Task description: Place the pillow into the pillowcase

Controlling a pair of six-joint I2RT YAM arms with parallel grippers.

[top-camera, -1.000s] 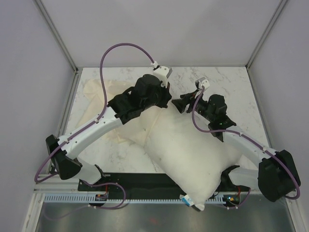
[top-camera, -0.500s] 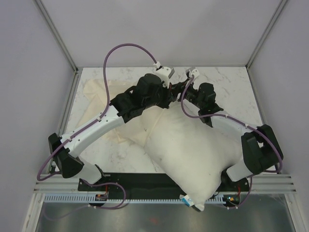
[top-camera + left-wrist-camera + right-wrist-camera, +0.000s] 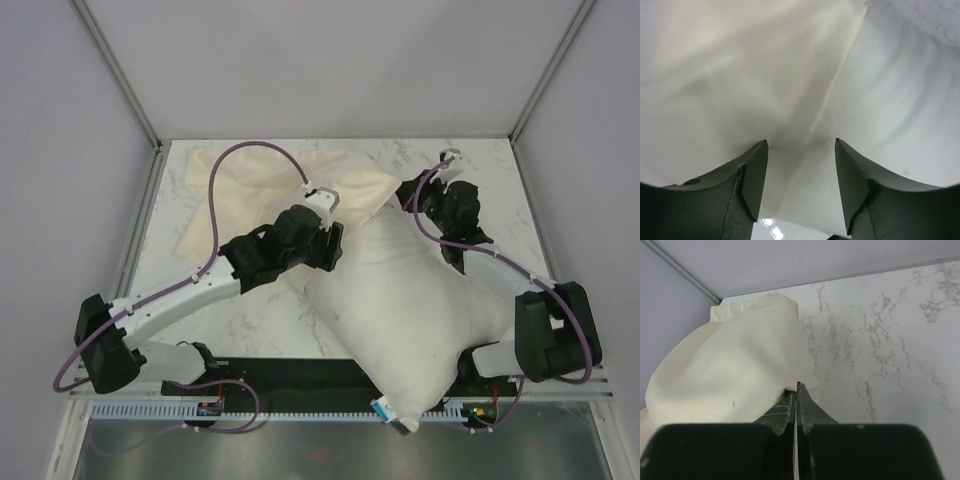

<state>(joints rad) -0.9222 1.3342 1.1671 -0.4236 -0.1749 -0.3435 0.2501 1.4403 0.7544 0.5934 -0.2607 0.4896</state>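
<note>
Since the pillowcase needed its mouth held open for the pillow to go in, the right end effector had its fingers pressed together on what looked like a fold at the cream cloth's edge. It held the cloth up in a soft mound to its left, off the counter. The left end effector had its fingers spread apart and gripped nothing. The cream cloth lay ahead and to its left and the whiter pillow ahead and to its right, with the pillowcase's edge running slantwise straight out from its open gap. That placing suited a grab at the other side of the opening, I judged. From above, the pillow's far corner sat between the two end effectors, against or just under the cloth, and whether it had entered the sleeve could not be told. Most of the pillow lay on the near side of both, with the corner bearing the blue tag overhanging the counter's near edge. Bare counter opened to the right of the right end effector and beyond it, giving room to draw the cloth that way. Beyond the left end effector the pillowcase reached nearly to the counter's far left rim, leaving little room there.
</note>
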